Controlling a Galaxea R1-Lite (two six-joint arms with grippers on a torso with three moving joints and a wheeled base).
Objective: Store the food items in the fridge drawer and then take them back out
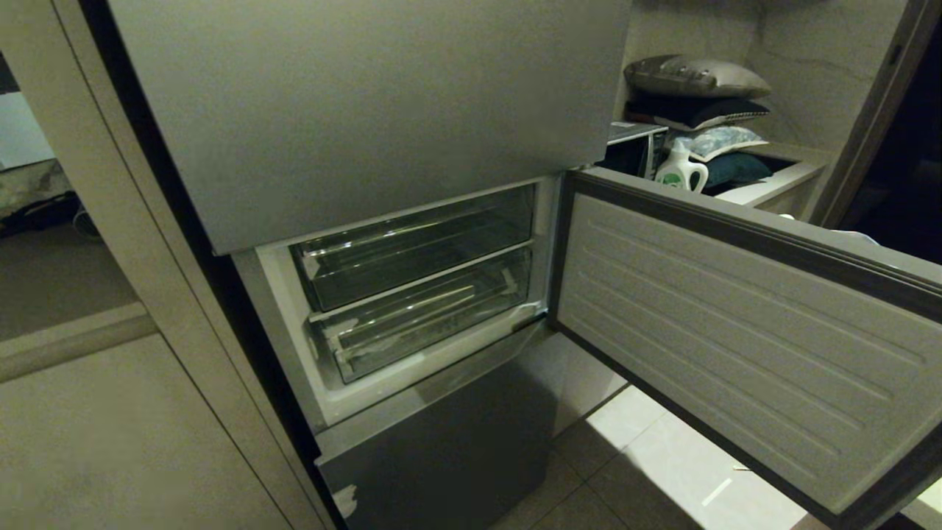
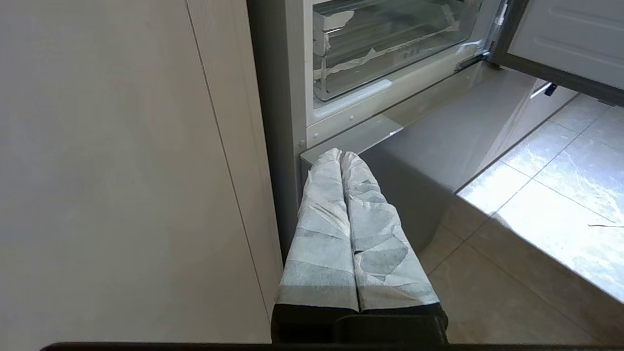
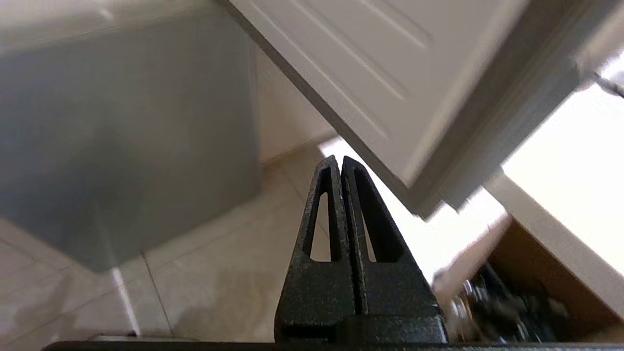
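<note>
The fridge's middle compartment stands open. In it the fridge drawer, a clear bin with whitish tape scraps on its front, is pushed in beneath a second clear drawer. Part of the taped drawer also shows in the left wrist view. The food items are out of view. Neither arm appears in the head view. My left gripper, its fingers wrapped in pale paper, is shut and empty, low beside the grey lower door front. My right gripper, with black fingers, is shut and empty above the tiled floor, under the open door.
The open compartment door swings far out to the right, over the tiled floor. A beige cabinet panel flanks the fridge on the left. Pillows and a white detergent bottle sit at the back right. A brown box stands by the right gripper.
</note>
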